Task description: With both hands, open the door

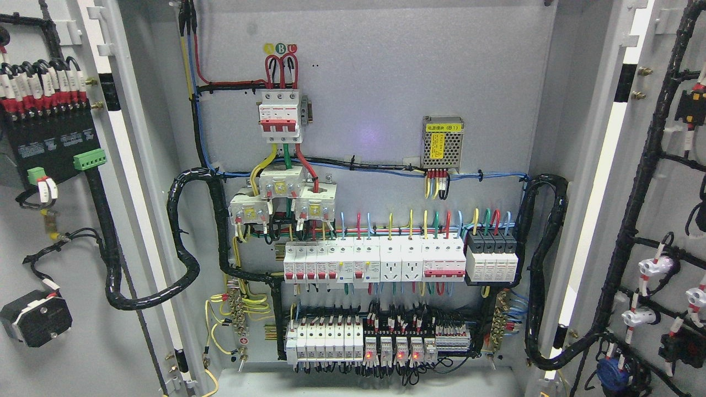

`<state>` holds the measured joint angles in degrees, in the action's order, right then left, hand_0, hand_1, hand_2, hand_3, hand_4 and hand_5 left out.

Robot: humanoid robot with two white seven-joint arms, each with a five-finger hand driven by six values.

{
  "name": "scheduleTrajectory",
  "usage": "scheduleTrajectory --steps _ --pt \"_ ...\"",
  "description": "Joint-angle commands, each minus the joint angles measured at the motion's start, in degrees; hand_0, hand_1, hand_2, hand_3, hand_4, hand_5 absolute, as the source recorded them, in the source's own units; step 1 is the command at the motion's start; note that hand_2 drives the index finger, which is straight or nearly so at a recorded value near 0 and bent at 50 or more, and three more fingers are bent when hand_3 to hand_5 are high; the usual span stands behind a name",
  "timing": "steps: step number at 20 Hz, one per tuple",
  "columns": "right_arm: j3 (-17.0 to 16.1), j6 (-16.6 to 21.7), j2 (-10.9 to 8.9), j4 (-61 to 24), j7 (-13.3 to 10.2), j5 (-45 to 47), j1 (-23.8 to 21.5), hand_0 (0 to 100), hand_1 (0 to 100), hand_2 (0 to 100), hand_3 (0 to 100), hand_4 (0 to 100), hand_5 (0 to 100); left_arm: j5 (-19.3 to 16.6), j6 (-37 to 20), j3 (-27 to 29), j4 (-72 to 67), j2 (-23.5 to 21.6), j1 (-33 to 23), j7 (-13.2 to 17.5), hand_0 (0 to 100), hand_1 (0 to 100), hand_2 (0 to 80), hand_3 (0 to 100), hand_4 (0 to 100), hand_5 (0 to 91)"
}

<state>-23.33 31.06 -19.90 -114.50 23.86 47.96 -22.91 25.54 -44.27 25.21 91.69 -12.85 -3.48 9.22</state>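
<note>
A: Where are the doors?

B: Both are swung wide open. The left door (60, 231) lies at the left edge of the head view, and we see its inside face, with a black terminal block (47, 143) and a thick black cable bundle (110, 237) on it. The right door (662, 220) is at the right edge, with more black cables and white plugs (656, 267) on its inside.

A: And the robot's hands?

B: I can't see them. No left hand, no right hand and no arm show anywhere, so I can't tell if they are open or closed, or if they hold anything.

A: What is in the middle?

B: The inside of the electrical cabinet (375, 88). Up top is a big breaker with red handles (281, 113). To its right sits a small metal power supply with a yellow label (442, 142). Lower down is a long row of white breakers (375, 262), and under it another row with small red lights (391, 354) glowing.

A: So which step is this?

B: I think the opening is done. Both doors stand far apart and nothing blocks the inside.

A: What comes next?

B: Not much, I guess. The hands should stay back from the wires and the lit parts. If a door needs to go wider, a push on its outer edge, not on the cables, would be the safe way.
</note>
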Motion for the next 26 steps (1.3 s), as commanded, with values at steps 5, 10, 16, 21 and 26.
scheduleTrajectory --steps 5,10,16,21,26 --pt "-3.74 -0.04 1.8 0.68 -0.05 0.47 -0.82 6 14 0 0 0 0 0.04 -36.24 1.68 -22.86 -12.36 9.8 0.27 12 56 0.0 0 0 0.0" --pt "-4.35 -0.12 2.41 1.74 -0.13 0.47 -0.82 6 14 0 0 0 0 -0.31 -32.91 1.68 -27.08 -14.21 13.58 0.36 12 56 0.0 0 0 0.0" --pt "-5.85 -0.56 2.5 2.71 -1.98 0.56 -0.73 6 14 0 0 0 0 -1.28 -29.12 1.33 -33.49 -14.39 16.49 0.71 12 56 0.0 0 0 0.0" --pt "-5.85 -0.56 2.5 2.79 -1.98 0.56 -0.91 6 14 0 0 0 0 -1.28 -28.6 -0.6 -40.0 -15.97 19.74 0.71 12 56 0.0 0 0 0.0" --pt "-4.8 -0.39 1.98 2.09 -1.89 0.56 -2.31 6 14 0 0 0 0 -1.54 -28.59 -1.74 -42.29 -16.33 20.01 0.8 12 56 0.0 0 0 0.0"
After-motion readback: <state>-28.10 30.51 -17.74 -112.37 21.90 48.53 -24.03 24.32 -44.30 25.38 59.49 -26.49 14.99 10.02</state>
